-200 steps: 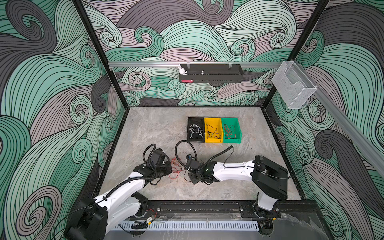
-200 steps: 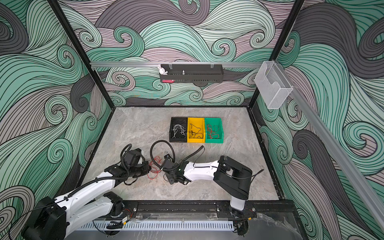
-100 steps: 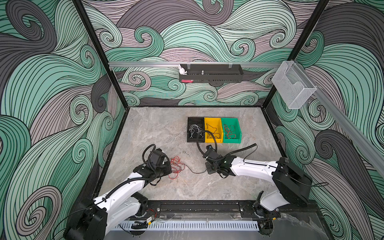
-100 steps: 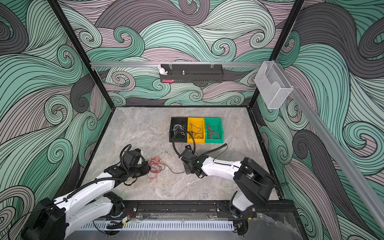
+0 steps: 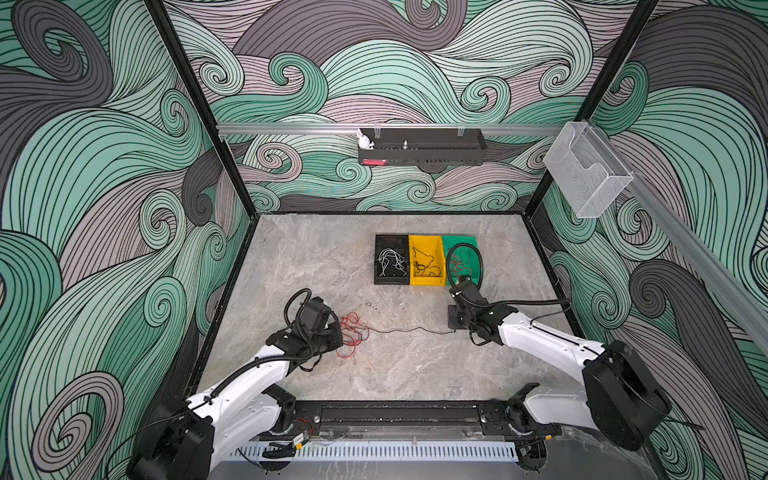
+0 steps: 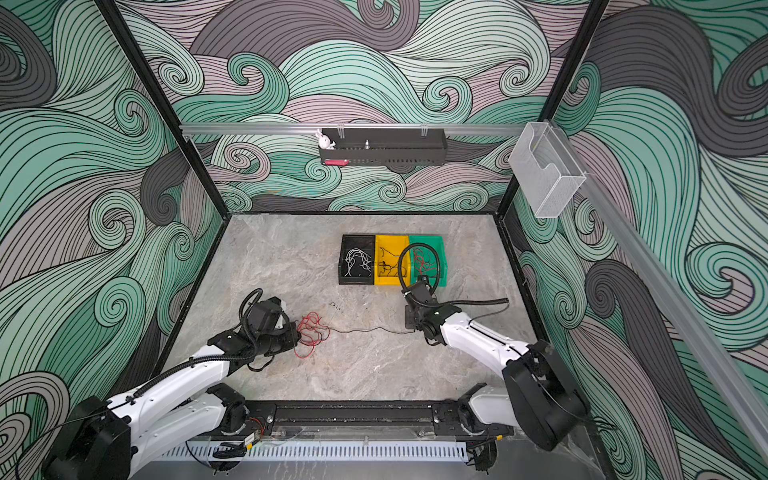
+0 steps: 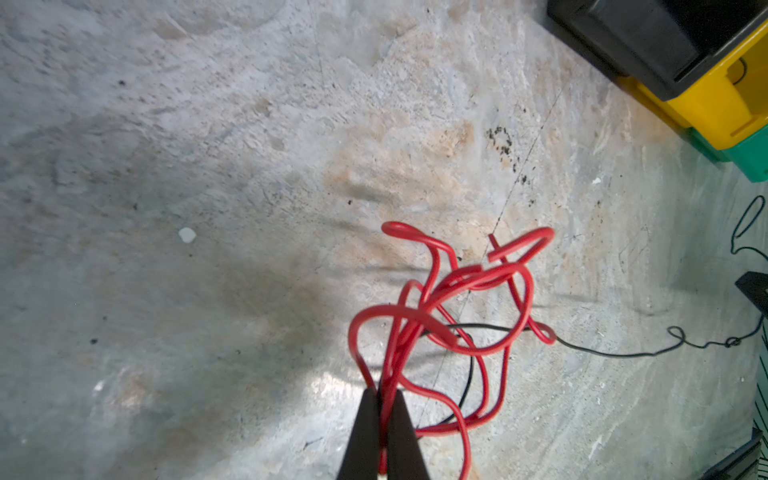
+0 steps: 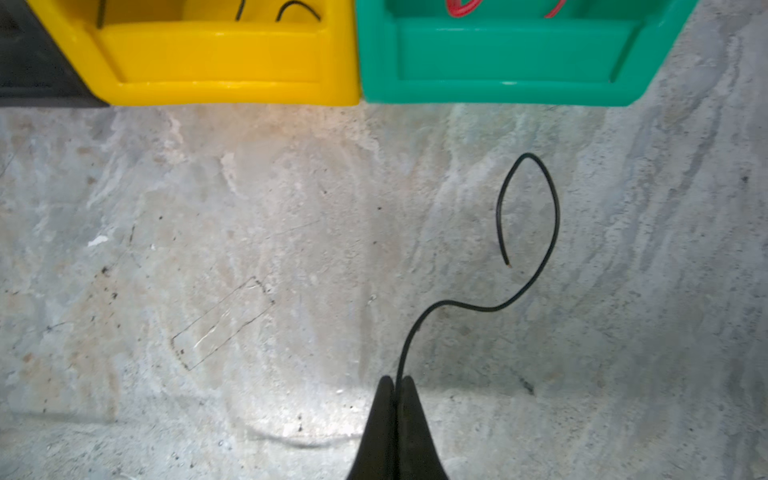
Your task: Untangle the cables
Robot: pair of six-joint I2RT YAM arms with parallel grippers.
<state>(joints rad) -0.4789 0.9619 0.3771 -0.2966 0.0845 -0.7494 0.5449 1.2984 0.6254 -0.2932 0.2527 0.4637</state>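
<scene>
Tension was judged the main hazard. Left gripper (image 7: 381, 395) was seen clamped shut on a bundle of red cables (image 7: 482, 276), well in front of and to the left of the yellow bin (image 5: 427, 282). Right gripper (image 8: 397, 382) was closed on one black cable (image 8: 490, 308), in front of the green bin. The black cable was stretched between them and appeared threaded through the red loops. If it were pulled further, the loops could be cinched into a knot, the whole bundle could be dragged toward the bin, or the thin strand could be slipped from the pinch.
</scene>
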